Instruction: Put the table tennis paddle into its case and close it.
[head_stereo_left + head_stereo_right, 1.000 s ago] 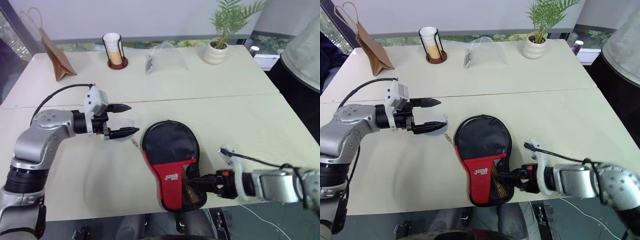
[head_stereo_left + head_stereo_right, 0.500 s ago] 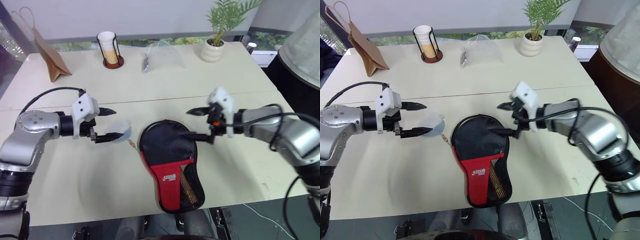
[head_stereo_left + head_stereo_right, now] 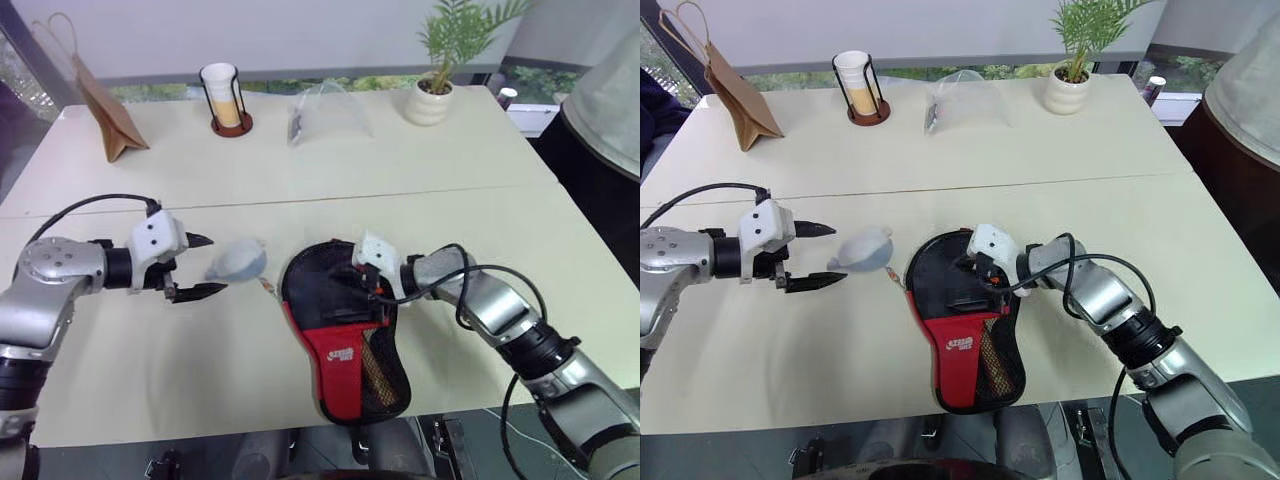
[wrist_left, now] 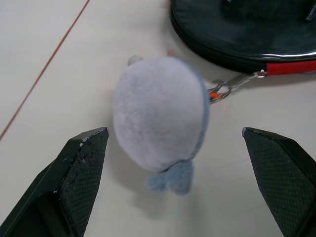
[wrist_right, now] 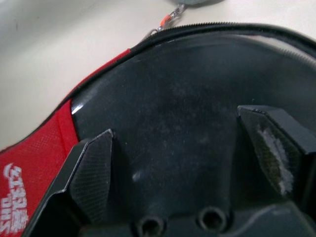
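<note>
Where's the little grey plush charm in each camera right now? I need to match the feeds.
Left eye: plush charm, between the left gripper and the case.
Right eye: same spot.
Left wrist: centre, ahead of the open fingers.
Right wrist: sliver at the edge.
Shared landmark: the case's zip chain.

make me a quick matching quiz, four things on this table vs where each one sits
Things:
1. case
2. plush keychain
3. potted plant
4. paper bag

Places:
a. far left corner of the table
b. far side, toward the right
c. near edge, under the right claw
d. in front of the open left claw, by the case's zip pull

Pairs: 1-c, 2-d, 3-b, 4-a
</note>
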You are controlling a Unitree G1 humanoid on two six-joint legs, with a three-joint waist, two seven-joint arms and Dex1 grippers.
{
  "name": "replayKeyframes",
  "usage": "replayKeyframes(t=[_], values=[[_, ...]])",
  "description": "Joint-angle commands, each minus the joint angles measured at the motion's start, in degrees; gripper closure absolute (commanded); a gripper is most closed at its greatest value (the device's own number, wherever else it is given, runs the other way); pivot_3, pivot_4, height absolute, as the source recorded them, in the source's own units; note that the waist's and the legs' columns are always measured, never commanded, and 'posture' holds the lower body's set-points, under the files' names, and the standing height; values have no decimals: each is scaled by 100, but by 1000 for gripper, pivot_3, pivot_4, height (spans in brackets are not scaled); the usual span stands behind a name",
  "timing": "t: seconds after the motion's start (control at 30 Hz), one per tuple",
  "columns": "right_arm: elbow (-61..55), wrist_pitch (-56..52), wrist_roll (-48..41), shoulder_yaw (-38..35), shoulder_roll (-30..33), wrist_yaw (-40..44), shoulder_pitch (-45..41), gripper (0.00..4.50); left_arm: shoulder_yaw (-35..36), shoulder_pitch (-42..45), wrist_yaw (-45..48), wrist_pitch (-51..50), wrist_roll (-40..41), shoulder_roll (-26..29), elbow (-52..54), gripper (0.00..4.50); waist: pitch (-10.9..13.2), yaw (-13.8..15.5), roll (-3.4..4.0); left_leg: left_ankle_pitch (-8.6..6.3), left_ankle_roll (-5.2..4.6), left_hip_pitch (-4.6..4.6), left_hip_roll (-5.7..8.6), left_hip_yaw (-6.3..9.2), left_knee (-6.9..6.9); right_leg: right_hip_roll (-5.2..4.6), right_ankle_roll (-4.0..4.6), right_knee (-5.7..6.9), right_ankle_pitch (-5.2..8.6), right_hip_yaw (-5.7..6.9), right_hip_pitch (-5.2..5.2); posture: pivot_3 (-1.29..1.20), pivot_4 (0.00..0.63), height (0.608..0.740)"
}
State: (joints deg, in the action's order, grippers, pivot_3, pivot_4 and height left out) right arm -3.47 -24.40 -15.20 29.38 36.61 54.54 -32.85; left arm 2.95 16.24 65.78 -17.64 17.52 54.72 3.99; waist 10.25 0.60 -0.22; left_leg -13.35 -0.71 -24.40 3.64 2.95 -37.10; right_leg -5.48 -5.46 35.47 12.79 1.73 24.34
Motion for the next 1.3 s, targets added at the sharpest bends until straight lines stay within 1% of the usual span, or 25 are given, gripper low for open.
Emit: replayKeyframes(t=[0.03, 0.13, 0.27, 0.43, 0.53, 0.7, 0.77, 0.8, 0.87, 0.93, 1.03, 1.07, 1.13, 1.2, 1.3], values=[[294, 96, 564, 151, -32, 22, 41, 65, -130, 180, -91, 250, -206, -119, -106, 0, -2, -8, 0, 0, 1, 3, -2, 1, 0, 3, 0, 2, 0, 1, -2, 0, 150, 734], [359, 70, 704, 142, -8, 133, 122, 65, -295, 291, -148, 444, -394, -295, -344, 0, -6, 4, 0, 2, 4, 19, -3, 1, 1, 6, 0, 12, 0, 4, -7, 0, 150, 734], [402, 57, 806, 91, -102, 134, 172, 65, -597, 567, -291, 899, -777, -619, -998, 0, -9, 17, -3, 2, 4, 47, -4, 3, 1, 7, 9, 9, 5, 5, -21, 0, 150, 734], [452, 45, 938, 6, -145, 158, 166, 65, -822, 905, -280, 1164, -925, -1066, -1591, 0, -17, 12, -13, 2, 4, 65, -4, 3, 1, 8, 1, 10, 1, 6, -37, 0, 150, 734], [432, -11, 958, -9, -158, 170, 186, 0, -885, 1066, -278, 1317, -982, -1251, -1869, 852, -19, 6, -16, 2, 4, 67, -4, 3, 1, 7, -2, 10, -1, 6, -39, 0, 150, 734], [383, -56, 1015, 16, -169, 180, 219, 0, -933, 1369, -208, 1505, -1056, -1484, -2328, 3340, -23, 15, -19, 2, 4, 70, -3, 5, 0, 7, -2, 11, -2, 6, -45, 0, 150, 734], [358, -91, 1039, 24, -172, 187, 227, 0, -916, 1541, -199, 1563, -1068, -1569, -2554, 4165, -24, 16, -20, 2, 4, 77, -3, 5, 0, 6, -2, 10, -1, 6, -59, 0, 150, 734], [348, -117, 1054, 37, -164, 197, 233, 0, -916, 1739, -250, 1595, -1097, -1656, -2768, 4424, -24, 20, -20, 2, 4, 87, -3, 6, 1, 6, -1, 7, -1, 6, -68, 0, 150, 734], [328, -242, 1066, 60, -163, 211, 236, 0, -922, 2275, -417, 1706, -1199, -1880, -3387, 4424, -24, 45, -22, 2, 5, 94, -3, 15, 0, 6, 0, 4, 0, 11, -76, 0, 150, 734], [345, -391, 1108, 95, -187, 194, 228, 0, -967, 2962, -662, 1996, -1381, -2167, -4330, 4424, -31, 46, -34, 2, 5, 96, -2, 23, -4, 13, 1, 0, 0, 20, -83, 0, 150, 734], [314, -608, 1146, 148, -213, 196, 243, 0, -1064, 3924, -1221, 2563, -1755, -2586, -5751, 4424, -42, 27, -52, 2, 4, 96, -1, 27, -12, 27, -4, 4, -2, 24, -97, 0, 150, 734], [281, -665, 1155, 162, -220, 193, 252, 0, -1075, 4123, -1324, 2710, -1838, -2665, -6071, 4424, -42, 22, -52, 3, 4, 96, 0, 26, -12, 26, -6, 6, -3, 24, -108, 0, 150, 734], [245, -736, 1226, 233, -207, 173, 283, 0, -1173, 4734, -1823, 2989, -2117, -2990, -6821, 4424, -41, 12, -53, 3, 4, 96, 3, 24, -8, 25, -9, 7, -3, 23, -108, 0, 150, 734], [200, -818, 1264, 285, -239, 118, 328, 0, -1191, 5304, -2218, 3062, -2263, -3383, -7387, 4424, -40, 13, -56, 3, 3, 95, 4, 23, -5, 27, -11, 11, -2, 22, -102, 0, 150, 734], [38, -977, 1301, 338, -318, 34, 407, 0, -1092, 5810, -2550, 3043, -2349, -3835, -7816, 4424, -38, 12, -59, 3, 3, 94, 4, 24, -6, 28, -17, 17, 0, 23, -104, 0, 150, 734]])
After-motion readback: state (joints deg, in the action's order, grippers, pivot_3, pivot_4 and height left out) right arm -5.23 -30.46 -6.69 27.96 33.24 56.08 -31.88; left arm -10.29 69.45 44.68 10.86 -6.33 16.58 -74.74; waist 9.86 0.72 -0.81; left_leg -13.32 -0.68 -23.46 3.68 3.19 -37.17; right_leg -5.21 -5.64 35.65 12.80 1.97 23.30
